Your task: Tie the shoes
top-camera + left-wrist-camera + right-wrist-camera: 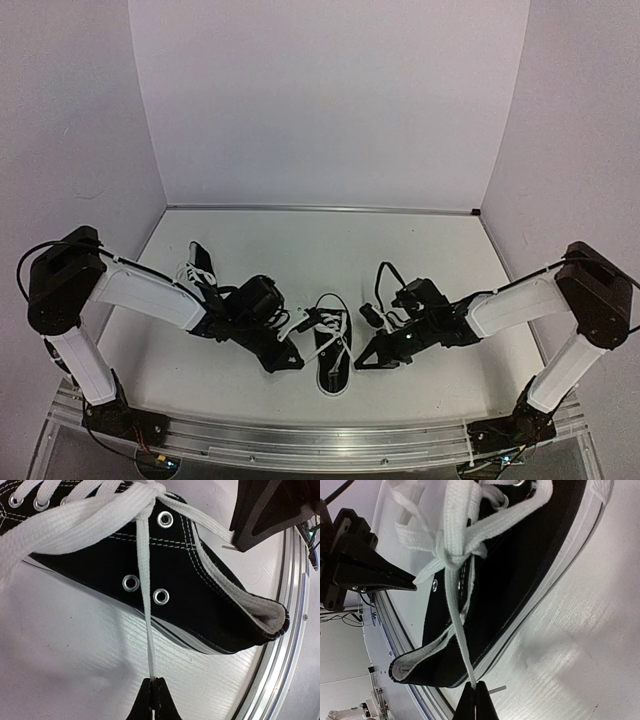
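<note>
While clenched on lace ends (145, 580), left hand (292, 362) and right hand (362, 363), shoe (333, 374) between.

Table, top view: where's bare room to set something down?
Free: the table's wide back strip along the back wall, plus its far right corner. Crowded: middle front, where left gripper and right gripper pinch laces beside the near shoe; the far shoe sits left-back by the left arm.

far shoe (198, 258) largely behind left arm (150, 290); toe of near shoe (200, 590) past wrist-view edges
</note>
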Controlling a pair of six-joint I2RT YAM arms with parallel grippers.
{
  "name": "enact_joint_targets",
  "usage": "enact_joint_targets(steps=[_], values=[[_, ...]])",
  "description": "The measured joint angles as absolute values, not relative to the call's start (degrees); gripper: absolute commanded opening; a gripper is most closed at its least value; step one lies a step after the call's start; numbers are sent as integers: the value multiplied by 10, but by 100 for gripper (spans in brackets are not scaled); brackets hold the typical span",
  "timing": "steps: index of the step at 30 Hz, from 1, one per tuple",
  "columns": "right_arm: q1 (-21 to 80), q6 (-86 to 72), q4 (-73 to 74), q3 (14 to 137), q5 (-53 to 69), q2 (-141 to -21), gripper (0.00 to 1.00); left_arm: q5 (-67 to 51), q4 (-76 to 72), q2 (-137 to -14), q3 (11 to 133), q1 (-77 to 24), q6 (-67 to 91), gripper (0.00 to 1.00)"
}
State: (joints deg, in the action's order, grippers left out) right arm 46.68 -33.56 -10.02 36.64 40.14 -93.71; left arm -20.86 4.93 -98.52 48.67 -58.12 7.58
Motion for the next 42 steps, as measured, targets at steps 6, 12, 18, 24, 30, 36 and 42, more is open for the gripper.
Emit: enact_joint_targets(steps=[6,12,18,24,30,36,42], values=[[471,-346,-103,347,401,-919,0,-209,49,-978,469,-585,81,0],[483,-360,-114,328,400,-911,0,-208,49,-970,454,-589,90,0],[503,-378,-133,300,396,-907,0,-208,49,-968,443,-594,95,0],[514,-397,-149,273,387,-898,0,-208,44,-959,431,-599,104,0],[518,-406,-156,263,380,-888,8,-206,45,-957,421,-611,105,1],[520,-401,-139,276,367,-882,44,-198,46,-953,421,-623,105,31],[505,-376,-80,345,340,-830,46,-216,40,-887,420,-578,106,50]])
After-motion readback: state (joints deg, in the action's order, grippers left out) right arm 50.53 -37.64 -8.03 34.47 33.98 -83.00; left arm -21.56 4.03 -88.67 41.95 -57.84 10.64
